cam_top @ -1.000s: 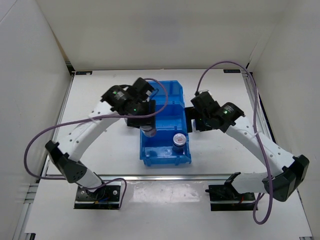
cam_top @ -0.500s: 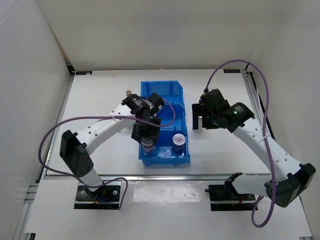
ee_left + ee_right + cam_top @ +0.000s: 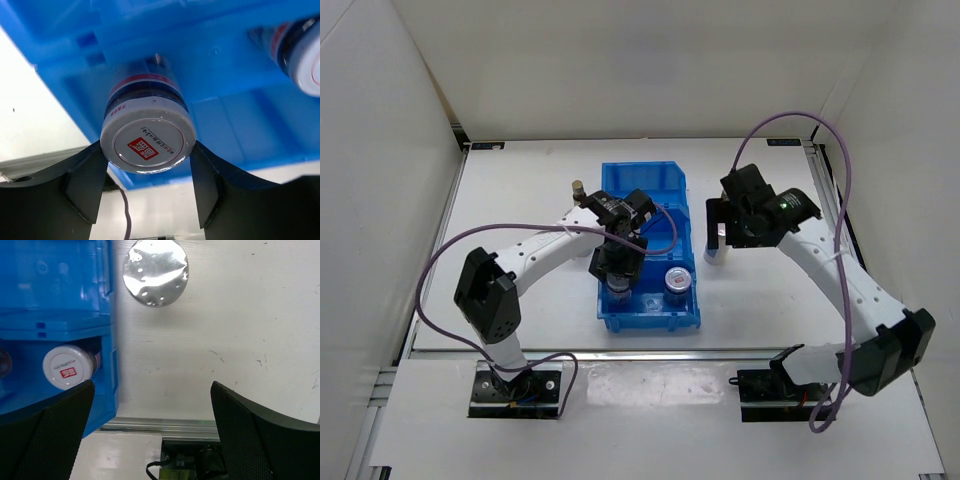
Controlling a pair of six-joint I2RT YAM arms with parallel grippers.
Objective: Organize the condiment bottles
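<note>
My left claw [image 3: 147, 170] is clamped on a squat silver-lidded jar [image 3: 147, 142], one finger on each side near the lid. It is at the near compartment of the blue bin [image 3: 225, 75], beside a second jar [image 3: 678, 280], and I can't tell if it's set down. It looks rigid, smooth and probably light (slippery at the lid rim), so I'd hold the body. My right claw [image 3: 155, 432] hangs spread wide above a silver-lidded cylinder [image 3: 155, 272], which stands on the tabletop [image 3: 240, 340] just right of the bin. I'd take that one squarely around its wall, since it looks tippy.
</note>
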